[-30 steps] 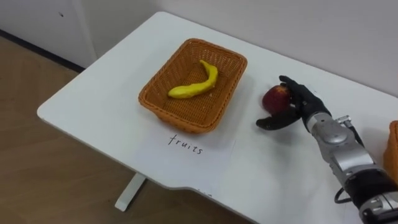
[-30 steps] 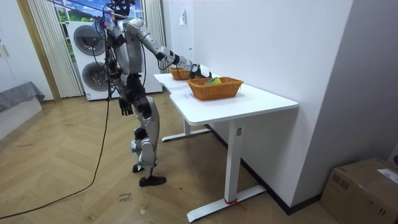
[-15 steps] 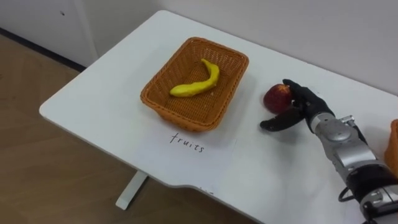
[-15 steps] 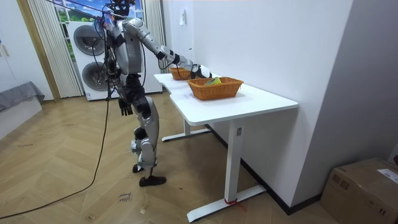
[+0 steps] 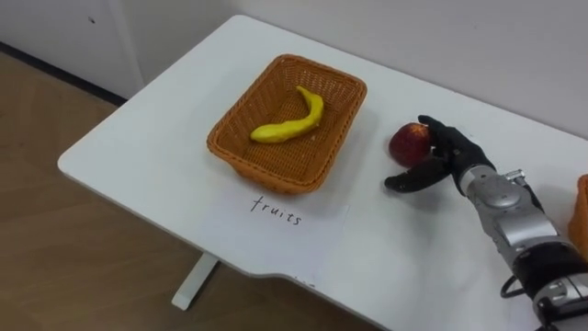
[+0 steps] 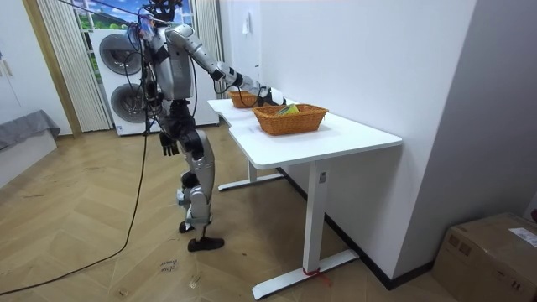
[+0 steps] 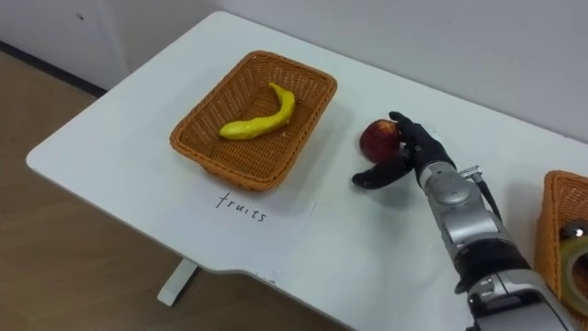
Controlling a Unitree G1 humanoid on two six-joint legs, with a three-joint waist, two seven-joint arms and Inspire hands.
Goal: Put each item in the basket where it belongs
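Observation:
A red apple (image 5: 408, 144) rests on the white table (image 5: 147, 138), to the right of the brown wicker fruit basket (image 5: 227, 153). My right hand (image 5: 447, 153) reaches in from the right and is open beside the apple: its fingers are at the right side and the thumb lies on the near side, low by the table. A yellow banana (image 5: 288, 122) lies inside the basket. In the room view my left hand (image 6: 170, 145) hangs beside my hip, and I stand at the table's long side with the right arm stretched over it.
A paper label (image 5: 276, 210) lies in front of the fruit basket. A second wicker basket (image 7: 559, 221) stands at the far right with a pale round object (image 7: 575, 236) in it. The near table edge runs close below the label. A cardboard box (image 6: 495, 252) sits on the floor.
The view shifted slightly a second ago. The right hand and the apple have stayed in the same place on the table.

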